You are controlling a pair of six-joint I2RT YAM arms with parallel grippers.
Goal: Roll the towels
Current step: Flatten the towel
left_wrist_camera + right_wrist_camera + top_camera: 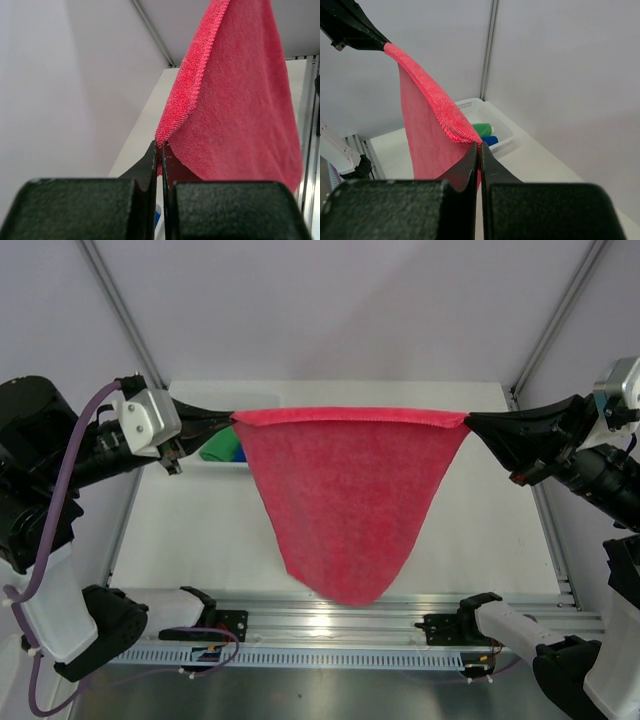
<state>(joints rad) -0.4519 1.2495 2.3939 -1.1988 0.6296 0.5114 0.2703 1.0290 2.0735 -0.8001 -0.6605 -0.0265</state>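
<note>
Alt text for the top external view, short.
A pink-red towel hangs spread above the white table, left gripper and right gripper each pinching a top corner. A green towel and blue towel peek out behind its left side.

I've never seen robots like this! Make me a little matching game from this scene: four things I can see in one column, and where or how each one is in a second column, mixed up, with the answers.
Things:
1. pink-red towel
2. green towel
3. white basket
4. right gripper

States:
A. shut on a towel corner
B. standing on the table, with towels inside
C. hanging spread in the air, held at two corners
D. lying inside a container beside the blue towel

Pairs: 1-C, 2-D, 3-B, 4-A
</note>
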